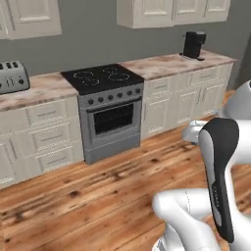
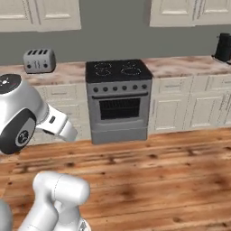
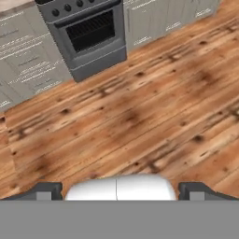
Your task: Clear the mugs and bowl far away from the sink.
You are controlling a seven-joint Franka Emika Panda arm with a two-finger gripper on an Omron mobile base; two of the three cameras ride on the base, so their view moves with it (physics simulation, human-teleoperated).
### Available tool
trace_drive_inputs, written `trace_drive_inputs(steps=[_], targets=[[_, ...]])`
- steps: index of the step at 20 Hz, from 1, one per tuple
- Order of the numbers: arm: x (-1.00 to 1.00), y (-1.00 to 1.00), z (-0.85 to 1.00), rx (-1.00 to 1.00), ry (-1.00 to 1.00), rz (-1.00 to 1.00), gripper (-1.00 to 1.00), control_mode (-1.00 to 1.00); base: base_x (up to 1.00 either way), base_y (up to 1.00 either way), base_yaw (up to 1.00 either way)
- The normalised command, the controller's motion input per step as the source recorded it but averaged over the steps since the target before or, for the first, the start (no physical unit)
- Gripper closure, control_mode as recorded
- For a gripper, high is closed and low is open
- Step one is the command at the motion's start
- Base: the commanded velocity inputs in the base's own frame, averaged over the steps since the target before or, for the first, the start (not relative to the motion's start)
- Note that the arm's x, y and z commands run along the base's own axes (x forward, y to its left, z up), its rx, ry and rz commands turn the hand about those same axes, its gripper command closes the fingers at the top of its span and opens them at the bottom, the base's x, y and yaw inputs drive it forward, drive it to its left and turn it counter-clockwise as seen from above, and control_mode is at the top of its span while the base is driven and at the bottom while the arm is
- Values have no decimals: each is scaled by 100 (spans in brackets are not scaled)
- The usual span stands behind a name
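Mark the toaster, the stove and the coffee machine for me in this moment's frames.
toaster (image 2: 39, 60): right base view, on the middle of its silver front face.
stove (image 2: 118, 92): right base view, on the oven's front, just above the door.
coffee machine (image 1: 193, 44): left base view, on the middle of its dark body.
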Motion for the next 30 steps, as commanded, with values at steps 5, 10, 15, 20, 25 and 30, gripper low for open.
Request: trace_drive_inputs(steps=[5,10,15,20,25,30], targets=[[0,0,0,0,0,0,-100,100,0,0,100],[0,0,0,0,0,0,-100,100,0,0,100],[0,0,0,0,0,0,-100,100,0,0,100],[0,0,0,0,0,0,-100,100,36,-32,75],[0,0,0,0,0,0,-100,100,72,-93,30],[0,0,0,0,0,0,-100,100,91,-100,6]])
